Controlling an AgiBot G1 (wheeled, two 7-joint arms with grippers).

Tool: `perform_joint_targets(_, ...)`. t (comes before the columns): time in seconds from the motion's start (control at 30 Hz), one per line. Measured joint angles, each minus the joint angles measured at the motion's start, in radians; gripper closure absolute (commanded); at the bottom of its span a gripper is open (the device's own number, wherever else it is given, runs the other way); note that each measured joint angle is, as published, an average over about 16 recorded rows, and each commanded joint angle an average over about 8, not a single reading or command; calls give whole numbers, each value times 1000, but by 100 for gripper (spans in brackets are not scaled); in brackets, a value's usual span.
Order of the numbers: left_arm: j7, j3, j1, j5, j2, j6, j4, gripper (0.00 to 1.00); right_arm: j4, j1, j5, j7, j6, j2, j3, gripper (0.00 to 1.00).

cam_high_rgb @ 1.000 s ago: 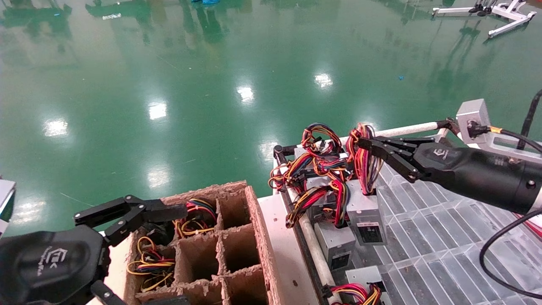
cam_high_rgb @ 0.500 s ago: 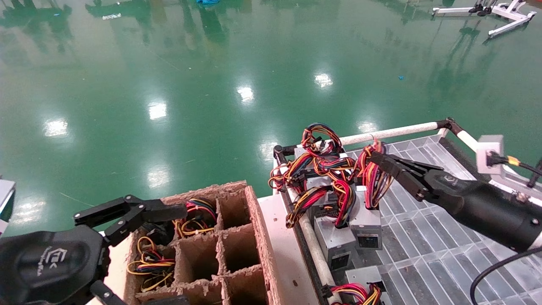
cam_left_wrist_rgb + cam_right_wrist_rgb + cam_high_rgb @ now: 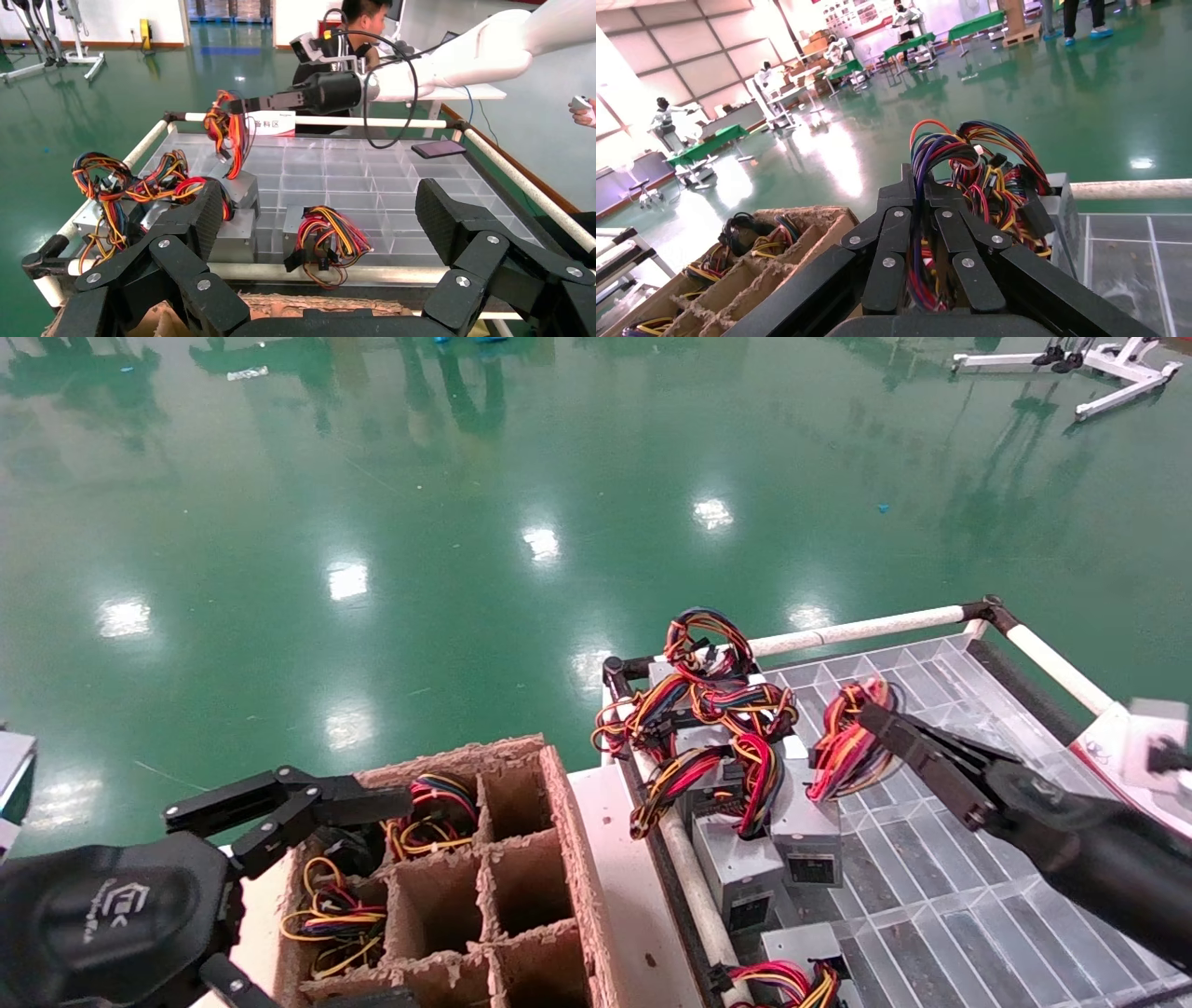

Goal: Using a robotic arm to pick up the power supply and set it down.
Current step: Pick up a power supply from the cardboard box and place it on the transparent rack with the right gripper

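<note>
Right pincer (image 3: pixel 871 717) clamped, left (image 3: pixel 372 800) agape

A white sign (image 3: pixel 271 123) hanging on the far rail of the cart carries Chinese characters, of which "备科区" can be read in the left wrist view. The left gripper (image 3: pixel 279 808) has a pale house-shaped logo with lettering on its wrist, too small to read. The labels on the power supply (image 3: pixel 806 840) ends are illegible.

Tray (image 3: pixel 931 859) right of carton (image 3: pixel 559 859). Power supplies (image 3: pixel 736 868) crowd the tray's left edge, one more (image 3: pixel 792 980) at its near-left corner. Right gripper (image 3: pixel 866 714) over tray middle, clamping wires (image 3: pixel 843 747). Left gripper (image 3: pixel 279 812) at carton's left edge.
</note>
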Motion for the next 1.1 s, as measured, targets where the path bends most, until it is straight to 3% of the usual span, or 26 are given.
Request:
perform_joint_targets(0.53, 0, 0, 0, 0, 0, 0, 0, 2, 200, -179, 101, 5, 4, 108, 38, 100)
perform_joint_targets(0.87, 0, 0, 0, 0, 0, 0, 0, 3, 150, -145, 78, 1, 51, 83, 15, 83)
perform_joint_targets(0.9, 0, 0, 0, 0, 0, 0, 0, 3, 140, -138, 74, 1, 57, 77, 12, 76)
perform_joint_targets(1.1, 0, 0, 0, 0, 0, 0, 0, 5, 85, -105, 48, -2, 92, 47, -4, 14)
